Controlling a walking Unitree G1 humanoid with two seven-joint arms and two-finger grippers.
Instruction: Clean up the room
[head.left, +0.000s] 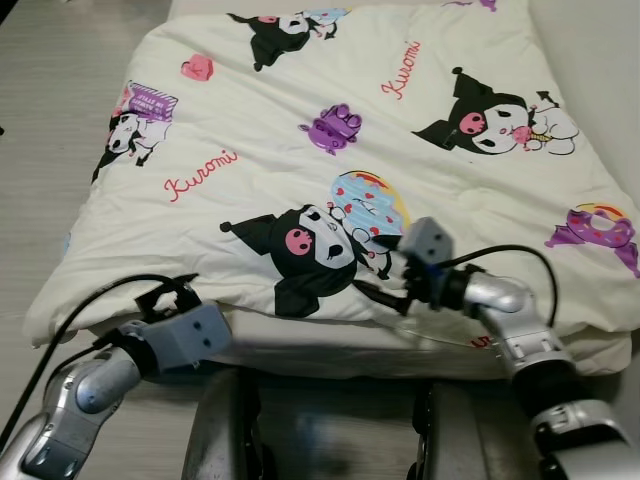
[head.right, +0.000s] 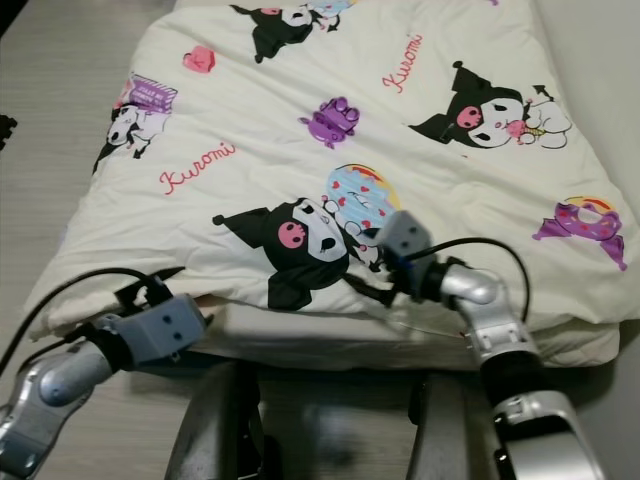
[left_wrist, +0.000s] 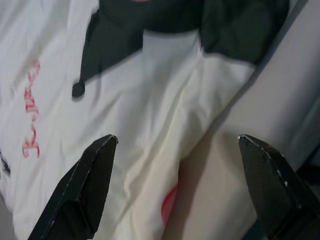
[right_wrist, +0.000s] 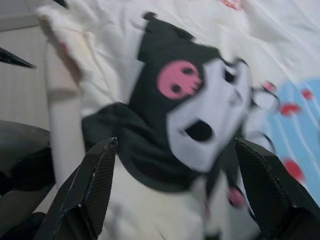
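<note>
1. The cream duvet (head.left: 330, 170) lies spread over the mattress (head.left: 330, 350), its near hem overhanging the foot edge just before us.
2. We judge we are tidying the bed; next we need to close on that hem.
3. Our left gripper (left_wrist: 177, 187) and right gripper (right_wrist: 172, 192) gape wide, holding nothing.
4. Bare floor (head.left: 40, 150) flanks the left side.

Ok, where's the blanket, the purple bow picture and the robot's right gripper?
blanket (head.left: 270, 120), left eye view, plain cream middle.
purple bow picture (head.left: 332, 128), left eye view, its centre.
right gripper (right_wrist: 172, 187), right wrist view, midway between its open fingers.
</note>
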